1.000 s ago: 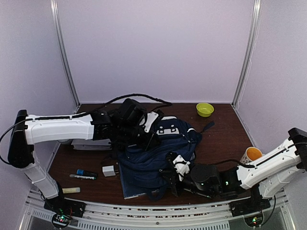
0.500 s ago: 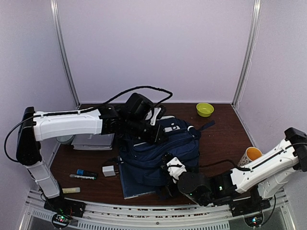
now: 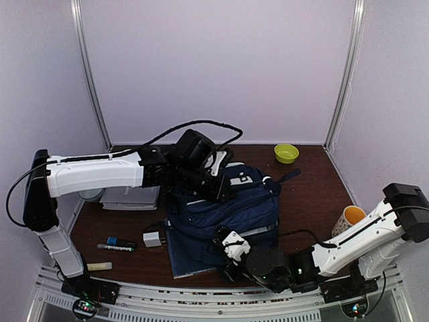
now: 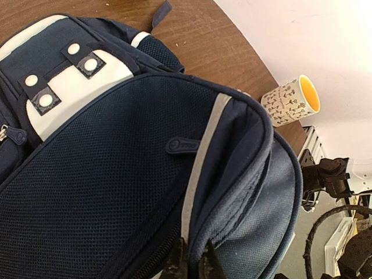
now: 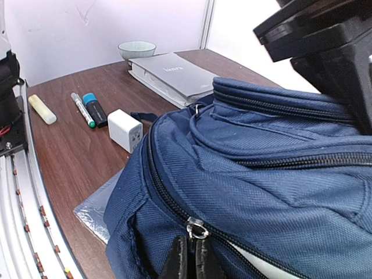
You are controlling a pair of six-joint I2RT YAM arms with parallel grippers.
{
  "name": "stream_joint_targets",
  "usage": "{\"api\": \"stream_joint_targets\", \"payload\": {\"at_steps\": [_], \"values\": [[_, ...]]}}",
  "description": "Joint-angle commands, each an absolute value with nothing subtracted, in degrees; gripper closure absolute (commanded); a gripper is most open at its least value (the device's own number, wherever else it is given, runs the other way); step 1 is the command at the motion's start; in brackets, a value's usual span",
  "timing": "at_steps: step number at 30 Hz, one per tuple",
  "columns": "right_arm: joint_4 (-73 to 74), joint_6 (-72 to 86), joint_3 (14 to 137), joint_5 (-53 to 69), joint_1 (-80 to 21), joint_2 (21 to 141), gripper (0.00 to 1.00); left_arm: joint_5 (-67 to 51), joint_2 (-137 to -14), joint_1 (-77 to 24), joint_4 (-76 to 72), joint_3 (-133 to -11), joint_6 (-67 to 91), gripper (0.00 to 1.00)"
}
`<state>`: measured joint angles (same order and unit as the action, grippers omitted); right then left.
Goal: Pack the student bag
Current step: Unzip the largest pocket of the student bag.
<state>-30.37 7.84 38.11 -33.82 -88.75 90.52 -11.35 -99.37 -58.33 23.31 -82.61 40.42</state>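
Right gripper point(image 5: 189, 258) pinched tight on navy student bag's metal zipper pull point(image 5: 196, 229); bag fills the right side. On the table point(image 5: 75, 168), left: white adapter block point(image 5: 125, 130), pen point(image 5: 79, 108), blue-capped marker point(image 5: 93, 108), yellow stick point(image 5: 42, 108). Beyond them: grey book point(image 5: 171, 74), pale bowl point(image 5: 136, 49).

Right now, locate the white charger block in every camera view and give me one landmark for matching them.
Top external: the white charger block is at lower left of centre, just left of the student bag.
Left wrist: not in it; the bag fills most of the picture.
Right wrist: the block is left of centre, just left of the bag.
Shared landmark: the student bag, seen in all three views.
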Motion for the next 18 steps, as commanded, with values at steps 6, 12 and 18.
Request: {"api": "stream_joint_targets", "payload": {"at_steps": [6, 12, 18], "values": [[-36.70, 4.49, 39.39, -26.65, -89.07, 90.45, 1.00, -14.30, -95.77, -58.93, 12.71, -81.89, 39.48, 1.00], [-37.57, 4.54, 36.03, -25.45, -89.04, 88.11, 0.93, -13.90, -92.83, -59.24, 11.69, -78.23, 35.59, 1.00], [-36.04, 2.29, 32.63, -23.68, -88.95, 81.70, 0.63, -15.03, -91.43, -59.24, 9.51, -74.92, 30.77, 1.00]]}}
